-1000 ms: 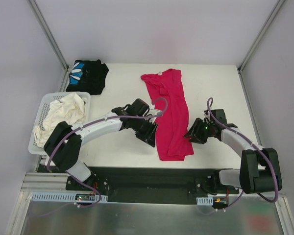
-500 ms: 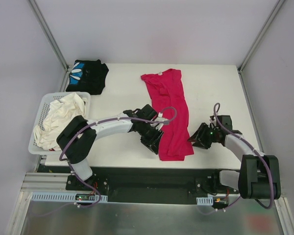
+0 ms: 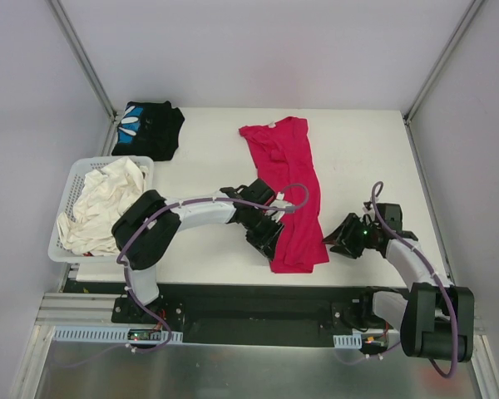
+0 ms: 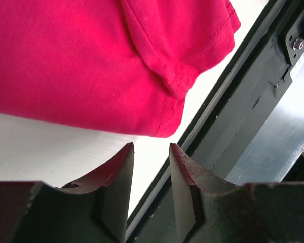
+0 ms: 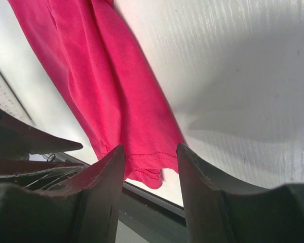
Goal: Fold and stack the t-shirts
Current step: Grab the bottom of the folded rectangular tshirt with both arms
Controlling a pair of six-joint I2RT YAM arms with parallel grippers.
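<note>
A pink t-shirt (image 3: 289, 187) lies folded lengthwise in a long strip on the white table (image 3: 208, 166), its hem at the near edge. It also shows in the left wrist view (image 4: 91, 55) and the right wrist view (image 5: 116, 96). My left gripper (image 3: 269, 241) is open and empty, just left of the hem's near corner. My right gripper (image 3: 339, 239) is open and empty, just right of the hem. A folded black t-shirt (image 3: 148, 129) with a blue and white print lies at the far left corner.
A white basket (image 3: 66, 199) holding crumpled cream t-shirts (image 3: 100, 195) stands at the left edge. The table's near edge and a black rail (image 3: 258, 299) run just below the pink hem.
Both grippers have moved toward the near edge of the table. The left one closed in on the hem's left corner; the right one slid down and right. The shirt's near end has not moved.
</note>
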